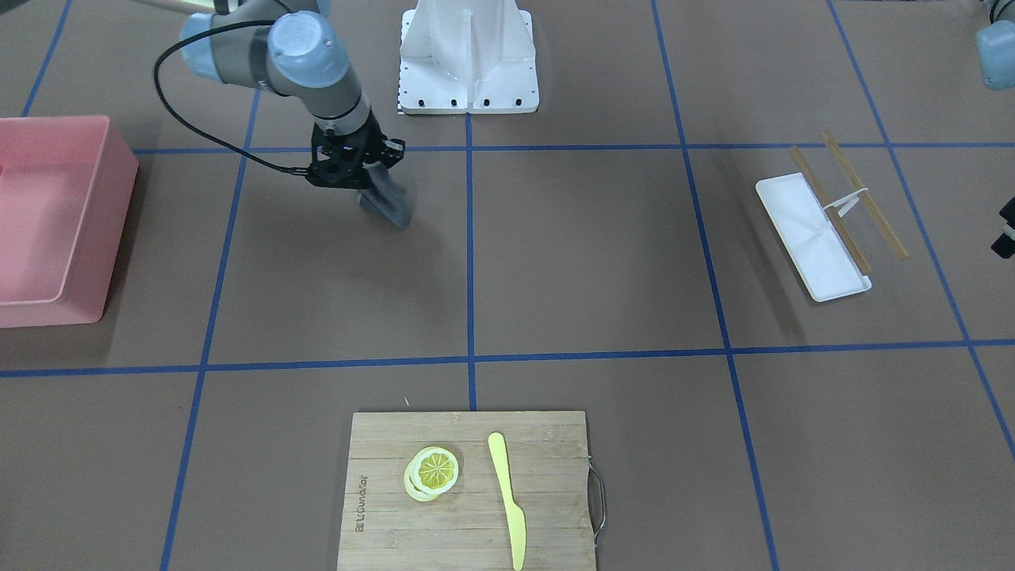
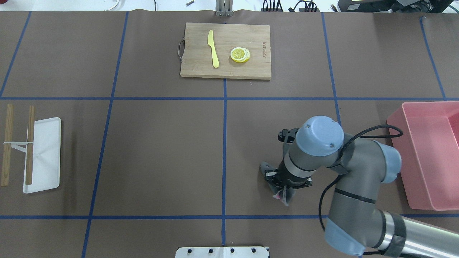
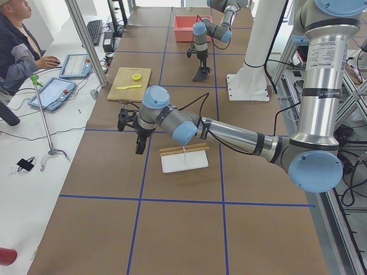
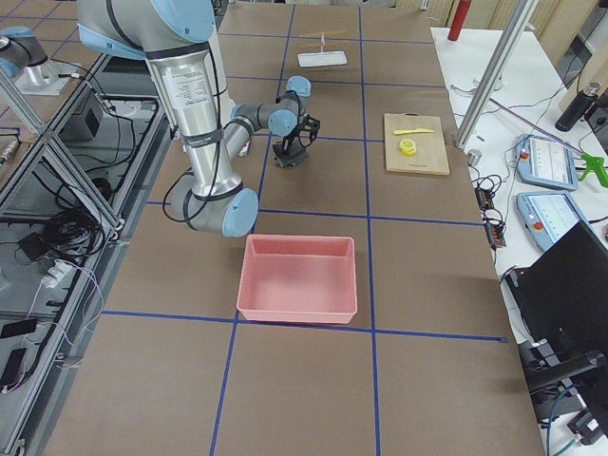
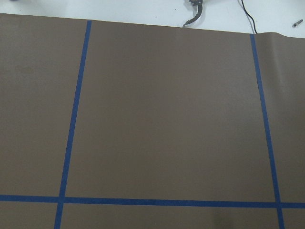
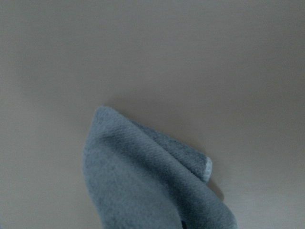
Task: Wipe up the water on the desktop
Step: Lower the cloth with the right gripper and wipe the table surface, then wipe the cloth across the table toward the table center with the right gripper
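Note:
The desktop [image 1: 587, 262] is a matte brown surface with blue tape lines, also in the overhead view [image 2: 161, 154]. I cannot make out any water on it. My right gripper [image 1: 373, 181] is shut on a grey cloth [image 1: 388, 205] and points down at the desktop, with the cloth's lower end at the surface. The cloth also shows in the overhead view [image 2: 284, 195] and fills the lower part of the right wrist view [image 6: 143, 181]. My left gripper [image 3: 139, 146] hangs above the desktop beside the white tray. It is open.
A pink bin [image 1: 47, 214] stands at the robot's right. A bamboo cutting board [image 1: 381, 476] with a yellow knife [image 1: 507, 500] and lemon slices [image 1: 432, 472] lies at the far edge. A white tray [image 1: 801, 230] with two wooden bars lies at the robot's left.

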